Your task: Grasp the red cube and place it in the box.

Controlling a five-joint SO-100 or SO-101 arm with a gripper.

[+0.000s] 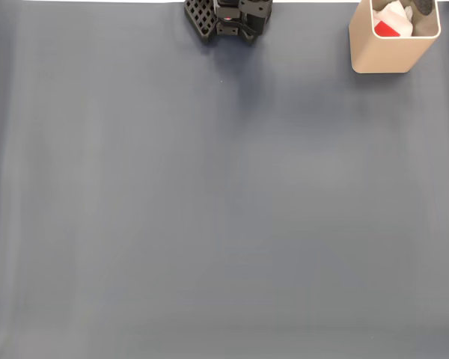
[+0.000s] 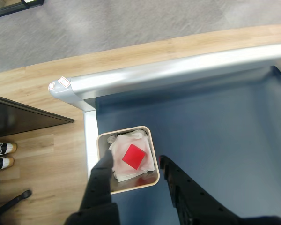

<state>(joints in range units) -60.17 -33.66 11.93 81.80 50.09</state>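
Nearest the wrist camera you see the gripper rising from the bottom edge as two black fingers spread wide apart and holding nothing. One finger overlaps the near left rim of the box; the other finger sits outside the box, just right of its right wall, over the blue-grey mat.

Locate the red cube inside the box, lying on crumpled white paper that lines the interior. You will find it between the two fingers as the wrist view frames them, closer to the left one, and below them at the bottom of the box. It touches neither finger.

Beyond the box, note the metal table edge, then wooden floor with a pair of shoes to the left of the box.

In the fixed view, the box stands at the upper right corner of the mat, with the red cube only partly visible over the rim. A dark part of the arm above the box opening is cut off by the frame. The arm base, left of the box, is also cropped at the top.
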